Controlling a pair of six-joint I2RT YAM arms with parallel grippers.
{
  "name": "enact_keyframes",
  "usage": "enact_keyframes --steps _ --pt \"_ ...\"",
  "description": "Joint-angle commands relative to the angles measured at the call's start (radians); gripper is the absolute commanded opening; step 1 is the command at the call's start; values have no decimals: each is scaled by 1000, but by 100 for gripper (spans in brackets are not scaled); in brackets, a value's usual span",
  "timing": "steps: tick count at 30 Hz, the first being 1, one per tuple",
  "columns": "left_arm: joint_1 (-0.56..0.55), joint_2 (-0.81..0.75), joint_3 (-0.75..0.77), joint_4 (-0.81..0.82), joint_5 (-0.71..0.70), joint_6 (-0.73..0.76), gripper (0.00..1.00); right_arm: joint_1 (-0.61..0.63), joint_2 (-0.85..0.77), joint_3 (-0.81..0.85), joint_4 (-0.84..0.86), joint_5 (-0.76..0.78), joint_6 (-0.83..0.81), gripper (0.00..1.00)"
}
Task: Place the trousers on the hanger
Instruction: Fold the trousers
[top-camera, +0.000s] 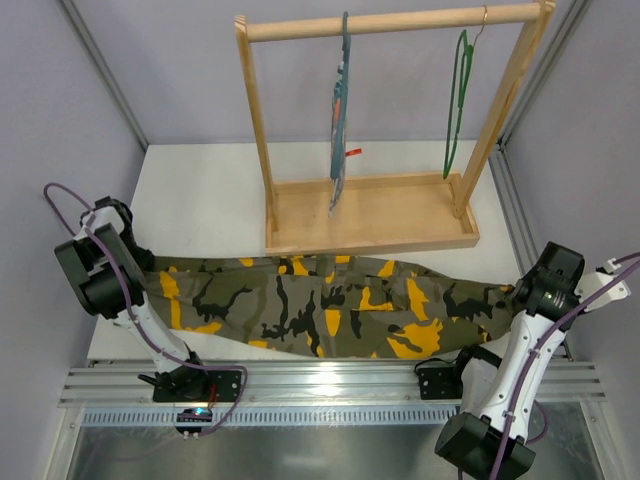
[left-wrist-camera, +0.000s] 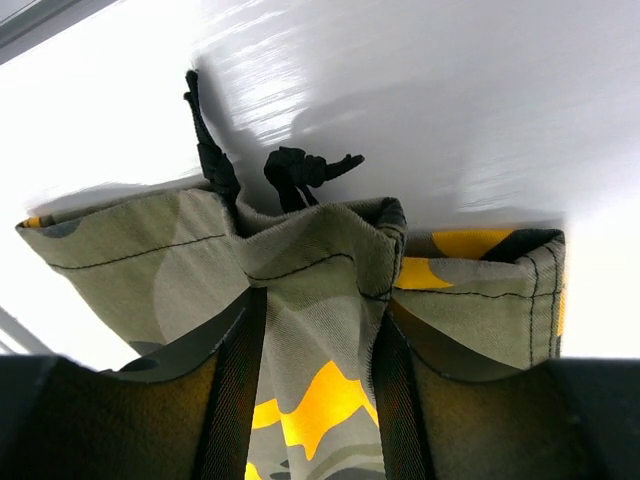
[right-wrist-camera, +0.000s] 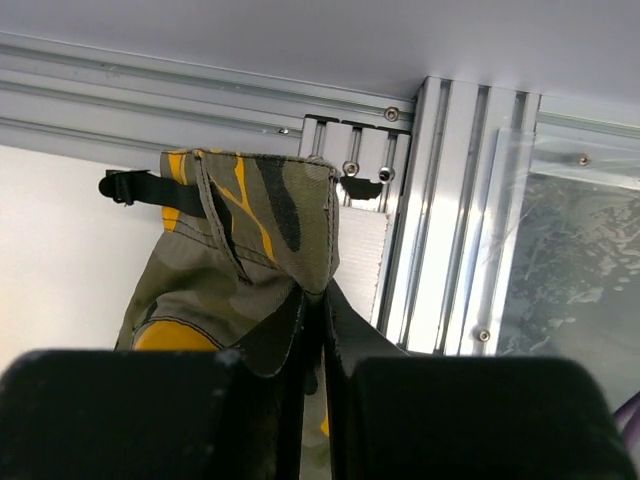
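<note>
Both trousers (top-camera: 330, 310) ends pinched — left gripper (left-wrist-camera: 318, 330), right gripper (right-wrist-camera: 312, 320); hanger (top-camera: 458, 100) seemingly on rack (top-camera: 390, 20).

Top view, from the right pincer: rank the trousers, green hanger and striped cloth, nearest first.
1. trousers: clamped in the right pincer, stretching away to its left.
2. green hanger: behind, at the right end of the rail.
3. striped cloth: mid-rail, further left.
</note>
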Motion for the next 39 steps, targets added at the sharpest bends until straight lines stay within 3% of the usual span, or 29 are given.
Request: enact_keyframes --steps 1,3,4,6,10,12,14,16,20,29,34,39 --pt "34 -41 -9 -29 -65 -10 45 -9 19 72 33 137 -3 12" --pt "40 -47 0 -38 -64 -12 45 -9 31 90 28 145 -14 16" --pt "41 -50 5 -44 -65 -12 45 -9 34 98 26 134 -21 36" --pt "44 -62 16 -58 -70 -13 46 -9 48 122 28 100 -43 48" --pt "46 -87 65 -96 -91 -32 49 -9 83 174 34 -1 -71 56" --pt "46 -104 68 -93 -78 -38 51 -7 121 191 78 -203 -123 59" --pt "46 -125 56 -78 -33 -41 51 -4 226 193 88 -411 -129 60" --pt "44 -157 39 -40 31 -35 51 -4 305 196 71 -459 -100 60" --pt "38 -217 -3 11 103 -13 52 -4 497 229 13 -354 3 57" --pt "3 -302 -101 131 269 -13 56 56 651 242 100 -384 60 57" --pt "-28 -352 -133 155 249 0 55 238 706 277 60 -360 113 57" --pt "-83 -403 -191 195 225 33 56 318 772 341 -81 -328 262 54"
